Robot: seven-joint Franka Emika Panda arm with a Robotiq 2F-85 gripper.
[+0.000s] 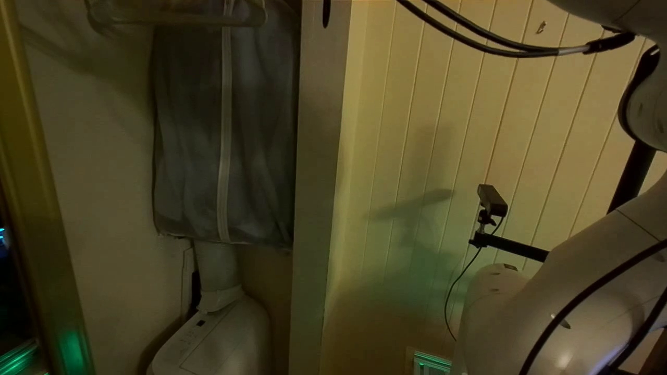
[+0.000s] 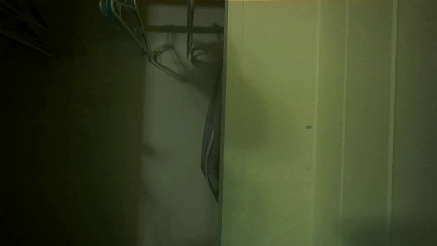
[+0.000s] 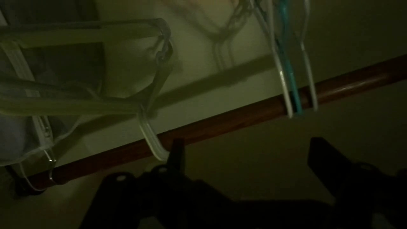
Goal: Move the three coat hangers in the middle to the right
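Observation:
In the wrist view, which looks upside down, three hanger hooks hang together on the rod: a teal hook (image 3: 291, 76) between a whitish hook (image 3: 279, 73) and another whitish hook (image 3: 307, 70). In an exterior view, hangers (image 2: 132, 35) with a teal end hang left of a pale hanger (image 2: 189, 34) seen edge-on. That pale hanger, possibly several stacked, also shows in the wrist view (image 3: 73, 106) and before the bag (image 1: 177, 22). My gripper (image 3: 247, 141) is open and empty, below the rod in the picture. Its left finger overlaps the pale hook's end; contact cannot be told.
The brown rod (image 3: 232, 121) crosses the wrist view. A grey zipped garment bag (image 1: 190, 130) hangs at the rod's end, beside the door frame (image 1: 320, 156). Dark hangers (image 2: 27, 30) show dimly at far left. A white appliance (image 1: 224, 333) stands below the bag.

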